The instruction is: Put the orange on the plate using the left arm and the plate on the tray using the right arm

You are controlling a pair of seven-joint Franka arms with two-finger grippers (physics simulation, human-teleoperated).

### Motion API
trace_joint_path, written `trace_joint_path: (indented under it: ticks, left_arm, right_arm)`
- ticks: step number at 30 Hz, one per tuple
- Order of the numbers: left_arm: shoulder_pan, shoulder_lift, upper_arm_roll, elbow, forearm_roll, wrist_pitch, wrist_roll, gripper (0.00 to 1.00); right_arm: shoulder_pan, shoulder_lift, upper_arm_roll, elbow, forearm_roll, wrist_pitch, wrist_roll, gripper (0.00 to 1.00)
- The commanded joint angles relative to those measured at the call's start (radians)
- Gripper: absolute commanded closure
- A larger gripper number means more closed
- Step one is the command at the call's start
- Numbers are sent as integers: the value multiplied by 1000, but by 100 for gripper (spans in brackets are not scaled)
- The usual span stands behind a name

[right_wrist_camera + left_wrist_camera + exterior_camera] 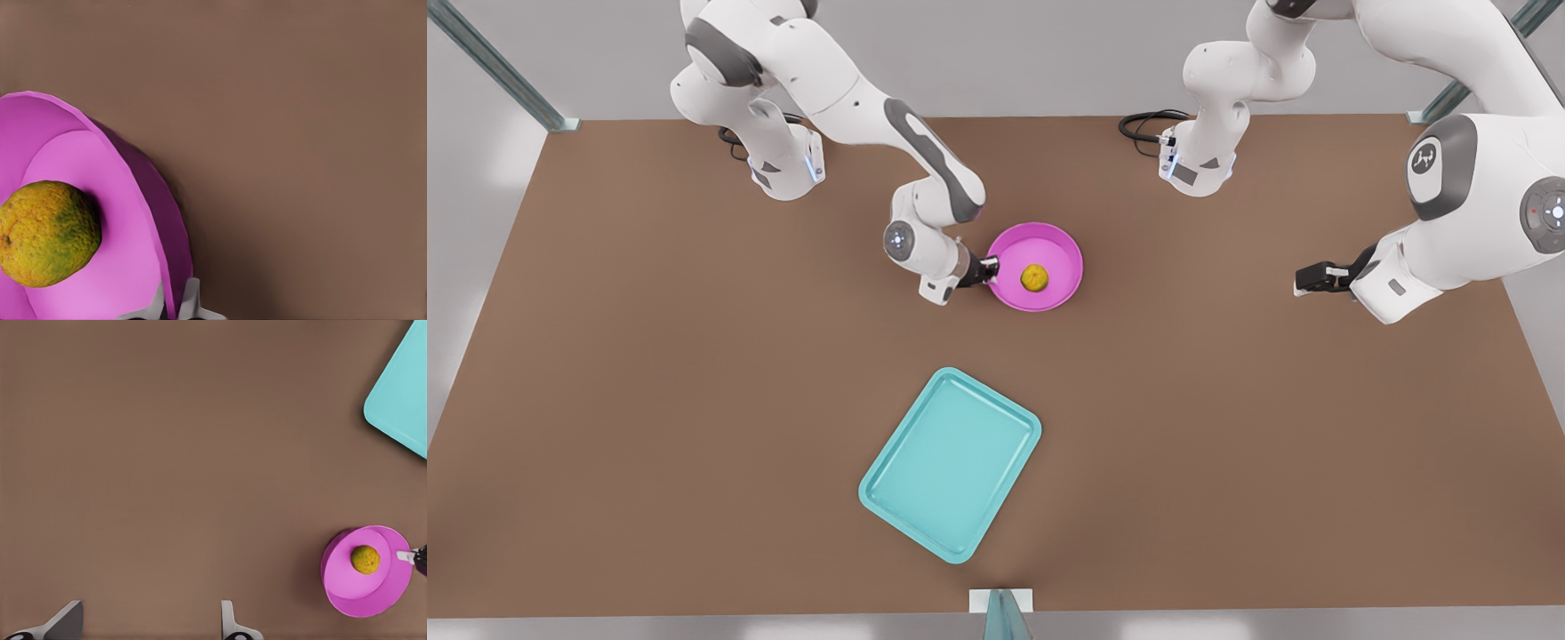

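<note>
Now the right gripper [990, 264] pinches the plate [1058, 253] rim beside the orange [1034, 277].

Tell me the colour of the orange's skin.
The orange is yellow-orange with a greenish patch, clearest in the right wrist view.

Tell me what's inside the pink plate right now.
The orange sits near the middle of the plate. The right gripper pinches its rim. The dish floor around the orange is bare. The left gripper waits apart, open.

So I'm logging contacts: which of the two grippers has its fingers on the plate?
The right gripper, shut on the pink plate rim; the left gripper hangs apart, open.
</note>
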State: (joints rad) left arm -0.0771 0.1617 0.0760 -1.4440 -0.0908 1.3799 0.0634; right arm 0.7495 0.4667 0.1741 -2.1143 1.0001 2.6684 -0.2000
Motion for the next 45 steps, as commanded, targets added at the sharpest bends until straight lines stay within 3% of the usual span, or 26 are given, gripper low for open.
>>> trace_joint_path:
  ticks: [1,10,18,34,35,36,43,45]
  left_arm:
    - [0,-2,1,1,2,-1,6,0]
    - [0,1,1,1,0,2,6,0]
    - [0,4,1,1,0,-1,7,0]
    - [3,19,5,4,-3,2,9,0]
    - [3,19,5,4,-3,2,9,0]
    - [3,19,7,5,-3,2,7,0]
    - [3,27,7,4,-1,1,12,0]
    - [2,30,7,5,11,-10,16,0]
  right_arm:
    - [-21,-11,-1,13,-3,-24,14,79]
    - [-194,26,-4,189,-3,-97,8,79]
    - [-386,165,-5,392,-15,-125,1,79]
    - [-529,317,-8,550,-20,-148,-102,79]
    - [-529,322,-8,553,-20,-148,-99,64]
    - [-527,323,-8,556,-18,-147,-98,0]
    - [-536,308,-12,548,-15,-192,-88,0]
    - [-507,242,-122,544,-43,-382,-68,0]
